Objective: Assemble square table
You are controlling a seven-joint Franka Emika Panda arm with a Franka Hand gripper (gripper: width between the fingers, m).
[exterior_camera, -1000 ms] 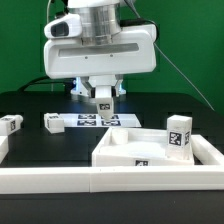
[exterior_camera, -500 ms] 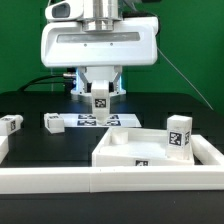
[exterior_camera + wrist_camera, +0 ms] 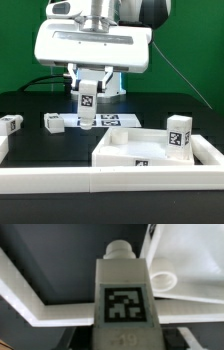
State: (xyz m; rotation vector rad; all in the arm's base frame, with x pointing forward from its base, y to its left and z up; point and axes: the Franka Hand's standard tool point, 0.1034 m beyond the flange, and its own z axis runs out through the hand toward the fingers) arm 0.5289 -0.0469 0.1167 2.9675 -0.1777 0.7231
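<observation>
My gripper (image 3: 88, 92) is shut on a short white leg (image 3: 88, 104) with a black-and-white tag and holds it upright above the table, over the back middle. In the wrist view the held leg (image 3: 125, 291) fills the middle, with its tag facing the camera and its rounded screw tip pointing away. The gripper (image 3: 125, 339) clamps its near end. The white square tabletop (image 3: 125, 152) lies at the front on the exterior view's right, recessed face up. One tagged leg (image 3: 178, 135) stands at its near right corner. A rim and round socket (image 3: 164, 279) show beyond the held leg.
Two loose tagged legs (image 3: 10, 124) (image 3: 53, 122) lie on the dark table at the exterior view's left. The marker board (image 3: 112, 120) lies flat behind the tabletop. A long white border wall (image 3: 100, 181) runs along the front. A white L-shaped edge (image 3: 40, 303) crosses the wrist view.
The gripper has moved toward the exterior view's left with the leg in it. The held leg now hangs near the marker board. Nothing on the table has moved.
</observation>
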